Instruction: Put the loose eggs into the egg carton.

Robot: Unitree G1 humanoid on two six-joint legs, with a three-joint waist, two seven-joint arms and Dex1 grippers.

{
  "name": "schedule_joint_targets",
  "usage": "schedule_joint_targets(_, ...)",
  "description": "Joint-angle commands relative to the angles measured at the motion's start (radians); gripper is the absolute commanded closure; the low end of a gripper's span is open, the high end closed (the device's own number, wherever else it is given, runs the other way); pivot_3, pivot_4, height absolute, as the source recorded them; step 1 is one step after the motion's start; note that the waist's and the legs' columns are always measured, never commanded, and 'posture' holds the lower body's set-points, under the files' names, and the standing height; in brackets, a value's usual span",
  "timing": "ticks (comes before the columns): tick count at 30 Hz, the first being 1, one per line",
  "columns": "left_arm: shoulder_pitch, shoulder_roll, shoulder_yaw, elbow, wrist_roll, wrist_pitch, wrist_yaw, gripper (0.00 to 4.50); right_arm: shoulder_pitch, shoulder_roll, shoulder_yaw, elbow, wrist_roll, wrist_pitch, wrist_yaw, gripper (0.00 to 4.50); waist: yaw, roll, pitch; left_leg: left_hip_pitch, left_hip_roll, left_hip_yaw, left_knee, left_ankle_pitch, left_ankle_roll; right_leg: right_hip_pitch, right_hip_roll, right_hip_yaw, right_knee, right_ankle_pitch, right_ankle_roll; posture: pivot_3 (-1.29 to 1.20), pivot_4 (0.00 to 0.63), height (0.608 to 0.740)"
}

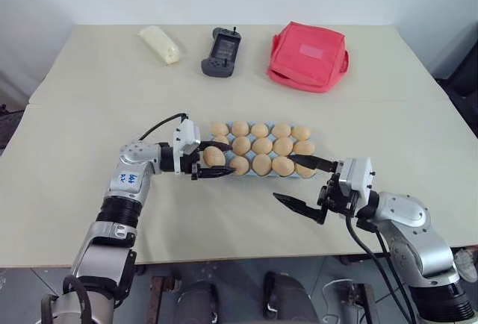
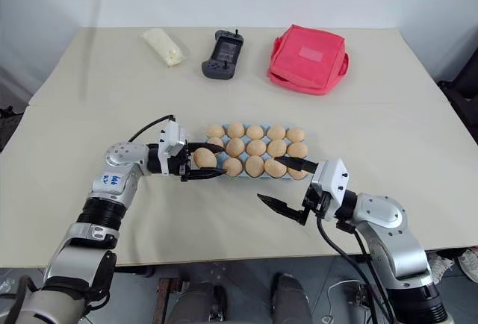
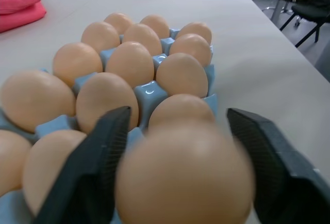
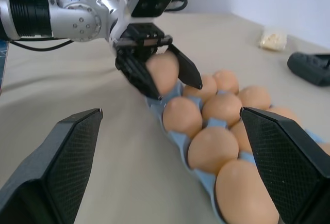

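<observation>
The light blue egg carton (image 3: pixel 149 94) lies at the middle of the table, its cups filled with tan-orange eggs (image 1: pixel 261 145). My left gripper (image 1: pixel 231 160) reaches in level from the left and is opening around one more egg (image 1: pixel 214 156), also seen as egg (image 4: pixel 162 69). That egg sits between the black fingers (image 3: pixel 98 157) at the carton's near left corner, slightly above the neighbouring eggs. My right gripper (image 1: pixel 287 178) is open and empty at the carton's near right corner, one finger over the rim and the other above bare table.
Along the far side of the table lie a pale yellow wrapped packet (image 1: pixel 160 44), a black handheld device (image 1: pixel 221 52) and a red fabric pouch (image 1: pixel 308 57). Bare tabletop (image 1: pixel 89 137) surrounds the carton.
</observation>
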Motion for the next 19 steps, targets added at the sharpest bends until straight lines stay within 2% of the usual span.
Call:
schedule_joint_targets(1,-0.001,0.063,0.056,-0.049,-0.018,-0.008,0.019,0.43,0.004,0.0,-0.01,-0.023,0.009,0.0,0.001,0.0,0.0,0.0,0.0,0.0,0.0,0.0,0.0,0.0,0.0,0.0,0.0,0.0,0.0,0.0,0.0,0.0,0.15,0.74)
schedule_joint_targets(6,0.066,0.201,0.109,-0.121,-0.064,0.034,-0.052,0.43,0.033,-0.025,-0.033,-0.017,0.013,0.002,0.017,0.0,-0.001,0.0,0.0,0.0,0.001,-0.001,-0.002,0.0,-0.001,-0.001,0.0,-0.001,0.001,0.0,0.0,0.0,0.15,0.74)
schedule_joint_targets(8,0.146,0.283,0.141,-0.174,-0.079,0.068,-0.074,0.43,0.029,-0.044,-0.054,0.005,0.015,0.001,0.029,0.0,-0.005,0.0,0.0,0.0,0.001,0.0,-0.002,0.0,-0.001,-0.001,0.0,-0.001,0.0,0.0,0.0,0.0,0.15,0.74)
schedule_joint_targets(12,0.314,0.375,0.182,-0.246,-0.07,0.096,-0.056,0.43,0.01,-0.068,-0.078,0.048,0.013,-0.011,0.052,0.0,-0.004,0.001,0.0,0.0,0.003,0.0,-0.002,-0.001,0.0,-0.001,0.0,-0.001,0.0,0.0,0.0,0.0,0.15,0.74)
schedule_joint_targets(14,0.377,0.394,0.192,-0.3,-0.057,0.116,-0.016,0.43,-0.002,-0.078,-0.089,0.076,0.007,-0.021,0.064,0.0,-0.003,0.001,0.001,0.0,0.007,0.0,-0.002,-0.001,0.0,-0.001,0.0,-0.001,0.0,0.0,0.0,0.0,0.15,0.74)
schedule_joint_targets(19,0.416,0.359,0.233,-0.387,-0.096,0.158,0.088,0.43,-0.03,-0.079,-0.099,0.129,0.01,-0.036,0.093,0.0,0.015,0.001,0.001,0.0,0.007,-0.001,-0.001,-0.001,0.0,0.0,0.0,-0.001,-0.001,0.001,-0.002,0.0,0.15,0.74)
